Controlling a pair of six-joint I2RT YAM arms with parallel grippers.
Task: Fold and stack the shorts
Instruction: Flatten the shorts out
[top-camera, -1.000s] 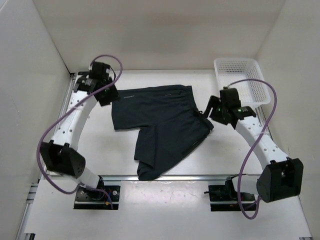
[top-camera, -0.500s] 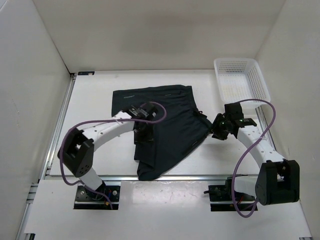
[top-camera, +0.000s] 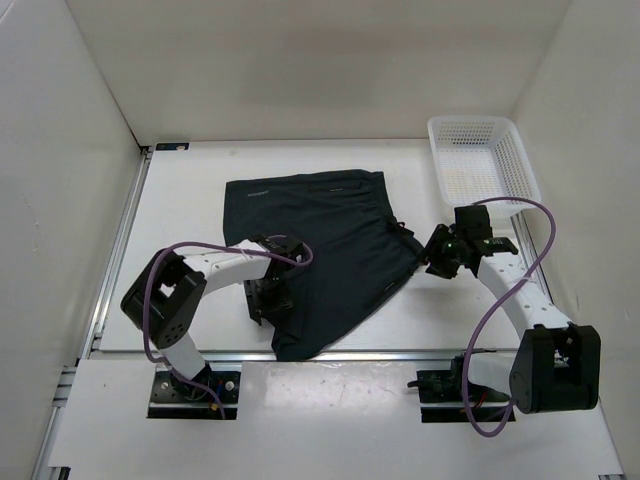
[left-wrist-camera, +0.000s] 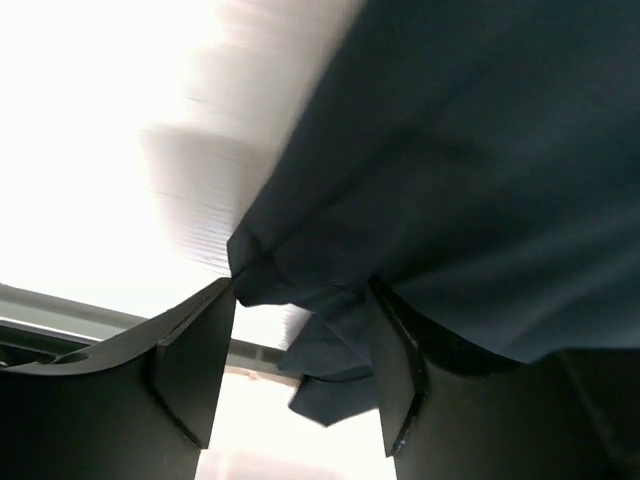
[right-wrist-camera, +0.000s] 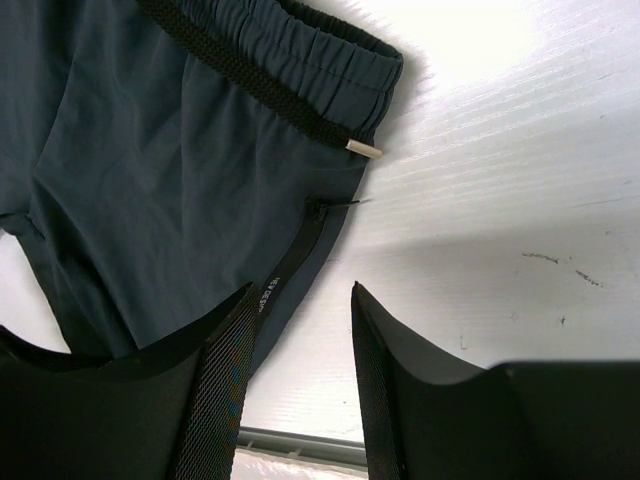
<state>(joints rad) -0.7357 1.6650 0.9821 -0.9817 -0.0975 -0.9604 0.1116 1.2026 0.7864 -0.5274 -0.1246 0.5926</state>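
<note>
The left tool (top-camera: 265, 303) sits at the near-left leg hem of the dark navy soft-fabric shorts (top-camera: 325, 235), its fingers parted and the hem loose between them. The shorts lie spread on the white counter (top-camera: 190, 210). At their right waistband edge the right tool (top-camera: 435, 256) gapes, gripping nothing.

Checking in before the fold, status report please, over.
Left gripper open, astride shorts hem. Right gripper open, beside their right edge. Shorts lie spread out. Basket apart, far right.

Room beside the shorts (top-camera: 330, 225)
Bare table (top-camera: 185, 230) runs along their left and far sides; the basket (top-camera: 525, 170) fills the far right corner, against the wall (top-camera: 580, 120).
</note>
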